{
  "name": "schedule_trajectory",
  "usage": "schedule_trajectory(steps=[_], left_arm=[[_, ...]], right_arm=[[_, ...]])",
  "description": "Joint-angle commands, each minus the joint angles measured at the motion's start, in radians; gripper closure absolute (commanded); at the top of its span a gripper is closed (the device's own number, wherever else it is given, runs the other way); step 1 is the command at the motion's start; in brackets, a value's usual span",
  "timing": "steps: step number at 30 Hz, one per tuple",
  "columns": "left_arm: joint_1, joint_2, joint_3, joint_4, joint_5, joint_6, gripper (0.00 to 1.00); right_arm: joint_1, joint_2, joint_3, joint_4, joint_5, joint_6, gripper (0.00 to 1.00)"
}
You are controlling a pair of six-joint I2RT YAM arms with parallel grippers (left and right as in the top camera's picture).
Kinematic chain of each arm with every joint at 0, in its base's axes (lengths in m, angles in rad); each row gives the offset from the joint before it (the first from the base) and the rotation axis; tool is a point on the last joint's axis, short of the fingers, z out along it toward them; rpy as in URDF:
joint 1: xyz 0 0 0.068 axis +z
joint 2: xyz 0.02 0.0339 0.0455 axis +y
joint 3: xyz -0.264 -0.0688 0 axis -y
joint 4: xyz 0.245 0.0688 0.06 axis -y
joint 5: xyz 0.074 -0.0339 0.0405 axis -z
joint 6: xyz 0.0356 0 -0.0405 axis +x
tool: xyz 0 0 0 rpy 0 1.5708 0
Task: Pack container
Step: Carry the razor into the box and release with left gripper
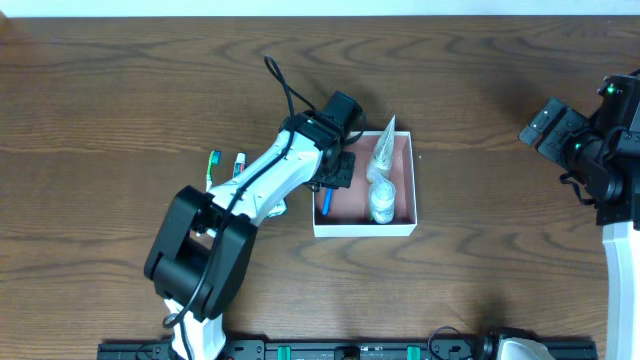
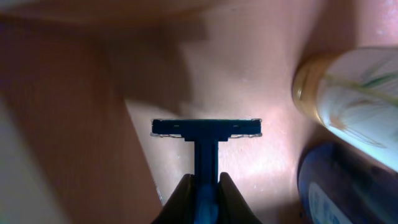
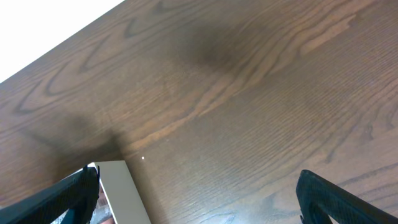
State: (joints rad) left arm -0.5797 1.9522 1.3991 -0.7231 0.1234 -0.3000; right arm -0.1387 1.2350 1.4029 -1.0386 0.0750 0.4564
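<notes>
1. the container (image 1: 365, 229), a square white-walled box with a pink inside, sits on the wooden table (image 1: 120, 90) just right of centre in the overhead frame.
2. the left arm (image 1: 270, 180) rises from the lower left of the overhead frame and stretches up and right, its wrist bent down over the left part of the container.
3. the left gripper (image 2: 206, 196) has its jaws just starting to open around the handle of a blue razor (image 2: 206, 129). the razor head points away from the camera, above the pink floor.
4. the right arm (image 1: 610, 170) stands at the right edge of the overhead frame, well apart from the container.
5. the right gripper (image 3: 196, 183) has its jaws spread wide with nothing between them, above bare table well away from the container.
6. inside the container lie a pale tapered tube (image 1: 383, 150) and a bottle (image 1: 381, 202). the left wrist view also shows a dark blue item (image 2: 342, 186) at lower right.
7. two slim items (image 1: 225, 166) lie on the table left of the container, partly under the arm.
</notes>
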Motion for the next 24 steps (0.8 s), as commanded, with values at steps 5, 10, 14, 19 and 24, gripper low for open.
schedule_trajectory(steps=[5, 10, 14, 19, 24], left_arm=[[0.000, 0.011, -0.004, 0.025, -0.019, -0.013, 0.67], [0.000, 0.000, 0.009, 0.013, -0.006, -0.012, 0.65], [0.000, -0.050, 0.052, -0.032, -0.004, -0.012, 0.65], [0.001, -0.180, 0.090, -0.090, -0.017, 0.034, 0.60], [0.028, -0.285, 0.090, -0.208, -0.294, 0.041, 0.42]], right_arm=[[-0.005, -0.003, 0.003, -0.002, 0.000, 0.011, 0.01], [-0.005, -0.003, 0.003, -0.002, 0.000, 0.011, 0.01], [-0.005, -0.003, 0.003, -0.002, 0.000, 0.011, 0.01], [-0.005, -0.003, 0.003, -0.002, 0.000, 0.011, 0.01], [-0.005, -0.003, 0.003, -0.002, 0.000, 0.011, 0.01]])
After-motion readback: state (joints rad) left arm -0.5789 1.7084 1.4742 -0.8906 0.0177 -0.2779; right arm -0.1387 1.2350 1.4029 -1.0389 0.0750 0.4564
